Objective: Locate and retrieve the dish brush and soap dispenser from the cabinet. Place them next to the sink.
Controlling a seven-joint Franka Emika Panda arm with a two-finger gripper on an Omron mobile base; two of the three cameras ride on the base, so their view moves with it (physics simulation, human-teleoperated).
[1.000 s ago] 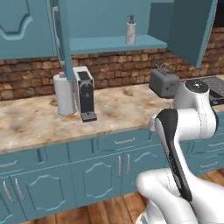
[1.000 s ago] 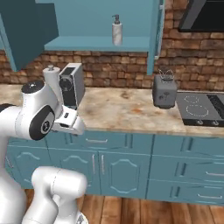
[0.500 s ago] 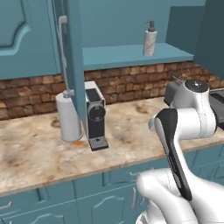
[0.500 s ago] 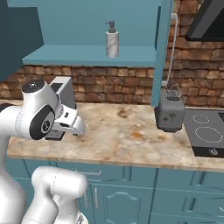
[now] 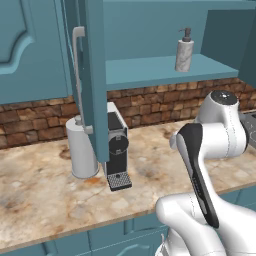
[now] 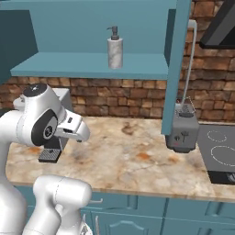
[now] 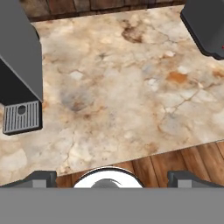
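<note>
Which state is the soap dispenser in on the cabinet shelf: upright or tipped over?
Upright. The soap dispenser stands on its base on the cabinet shelf, pump top pointing up.

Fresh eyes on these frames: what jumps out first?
The soap dispenser stands alone on the shelf of the open teal cabinet, well above the counter. Below it, a black coffee machine sits on the marble counter beside a white paper-towel roll, with a grey toaster to the right. The gripper hangs open, facing the counter.
</note>
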